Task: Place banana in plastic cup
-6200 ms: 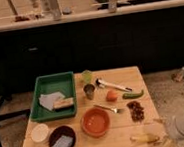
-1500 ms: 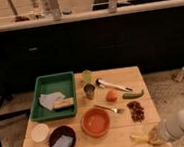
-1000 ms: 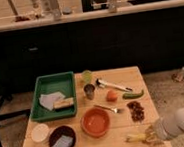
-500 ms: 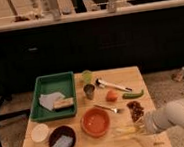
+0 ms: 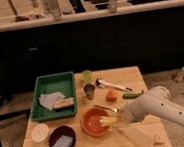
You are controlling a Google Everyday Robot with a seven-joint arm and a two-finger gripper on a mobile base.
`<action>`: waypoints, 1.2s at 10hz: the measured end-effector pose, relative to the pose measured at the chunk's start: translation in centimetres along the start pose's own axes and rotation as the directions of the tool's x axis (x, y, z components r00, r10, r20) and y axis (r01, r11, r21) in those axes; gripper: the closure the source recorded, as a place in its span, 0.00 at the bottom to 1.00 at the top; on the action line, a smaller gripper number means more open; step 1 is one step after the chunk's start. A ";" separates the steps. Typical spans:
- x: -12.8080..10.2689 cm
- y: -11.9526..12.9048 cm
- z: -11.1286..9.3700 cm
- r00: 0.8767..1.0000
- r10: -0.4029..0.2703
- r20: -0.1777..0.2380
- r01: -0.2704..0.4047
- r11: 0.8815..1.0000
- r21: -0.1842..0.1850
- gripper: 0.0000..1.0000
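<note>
Front of the table (image 5: 139, 139): a dark bowl (image 5: 53, 135) with a sponge in it and a white bowl (image 5: 40, 132), both off to the left and not in the path.

Next row back: the gripper (image 5: 120, 118) is on the white arm coming in from the right. It is clamped tight on the right end of the banana (image 5: 109, 120). The banana sticks out to the left, roughly level, over the right side of the orange bowl (image 5: 88, 130). Can't tell if it clears the rim or brushes it.

Behind that are a round orange fruit (image 5: 112, 95), a green vegetable (image 5: 132, 95) to its right, and the metal cup (image 5: 89, 91). The green tray (image 5: 57, 86) is left of the metal cup.

Farthest back: the plastic cup (image 5: 87, 76), upright, directly behind the metal cup and just beside it.

My read is that this is the carry phase: pick done, placement not.

Notes for doing it well:
- Lift first so the banana clears the orange bowl and the metal cup, since the straight path to the plastic cup runs over both.
- The banana is held level and the cup mouth looks narrow, so tip it free end down before lowering.
- Centre on the far cup, not the steel one. They sit close and are easy to mix up.
- The cup looks light. A nudge on the rim would likely topple it, so come down vertically and release only once the tip is inside.
</note>
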 end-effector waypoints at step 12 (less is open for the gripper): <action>-3.9 -2.9 0.1 0.998 -0.057 0.018 0.056 0.997 0.052 1.00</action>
